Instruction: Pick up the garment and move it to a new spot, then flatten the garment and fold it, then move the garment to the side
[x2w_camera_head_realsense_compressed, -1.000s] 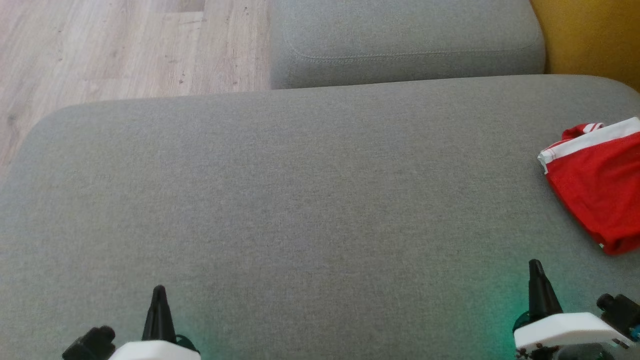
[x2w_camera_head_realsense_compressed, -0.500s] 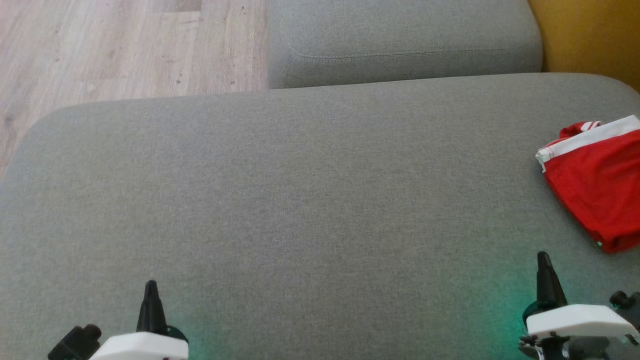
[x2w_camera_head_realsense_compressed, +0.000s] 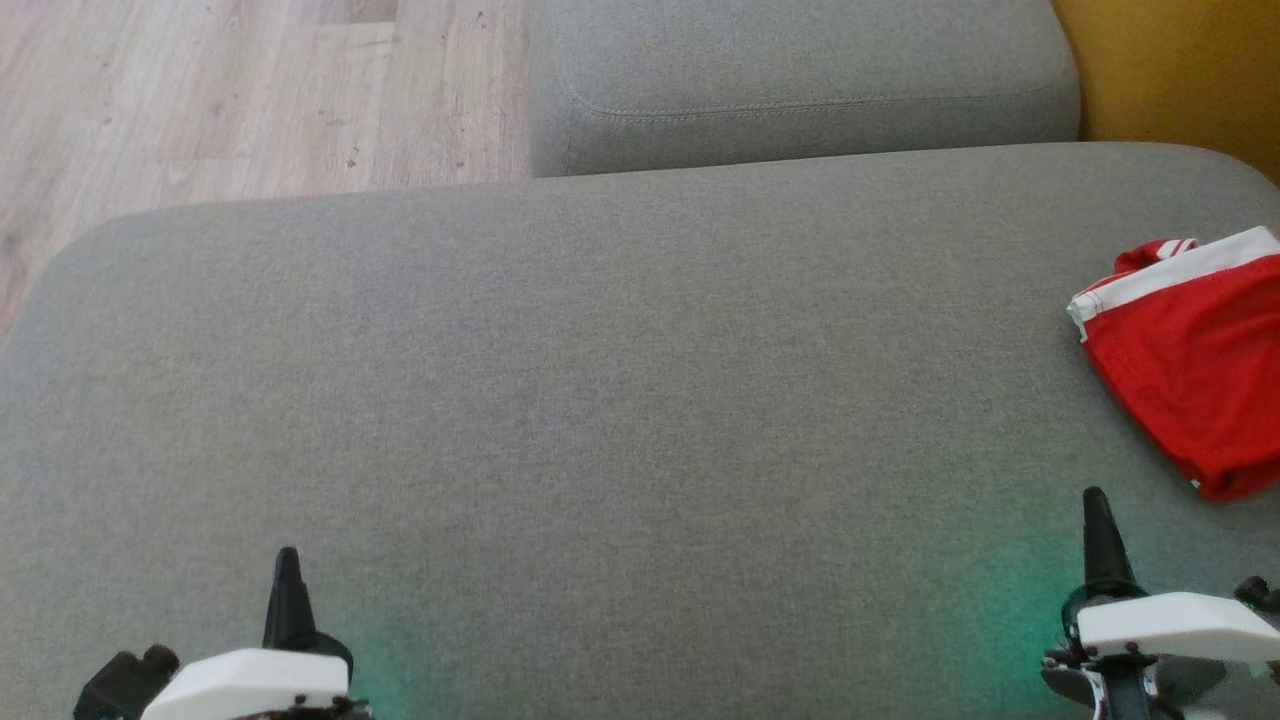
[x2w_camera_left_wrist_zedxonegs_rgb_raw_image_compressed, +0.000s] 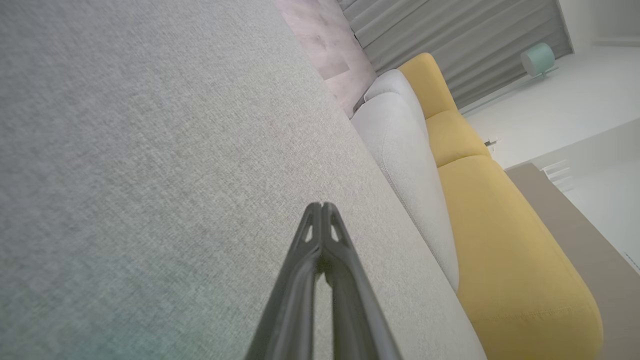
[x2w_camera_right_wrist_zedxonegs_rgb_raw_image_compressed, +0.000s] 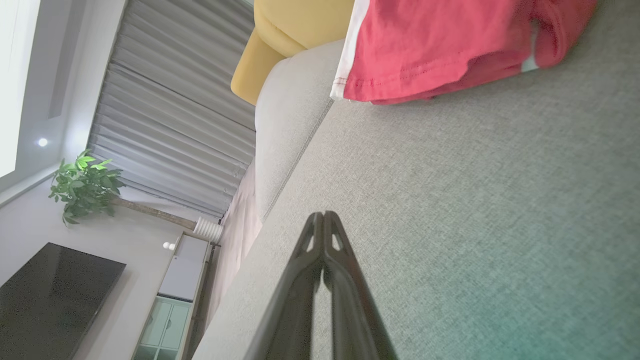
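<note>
Grey sofa (x2w_camera_head_realsense_compressed: 600, 350), folded garment (x2w_camera_head_realsense_compressed: 1190, 370) at right

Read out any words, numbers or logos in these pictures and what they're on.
No text can be read.
The jersey shows only red cloth and white trim.
A tiny pale mark at its hem is too small to read.
The sofa carries no label.

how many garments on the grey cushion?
1: a red garment with white trim, at the right edge of the grey cushion in the head view. The frame cuts it off, so others may lie beyond.
</note>
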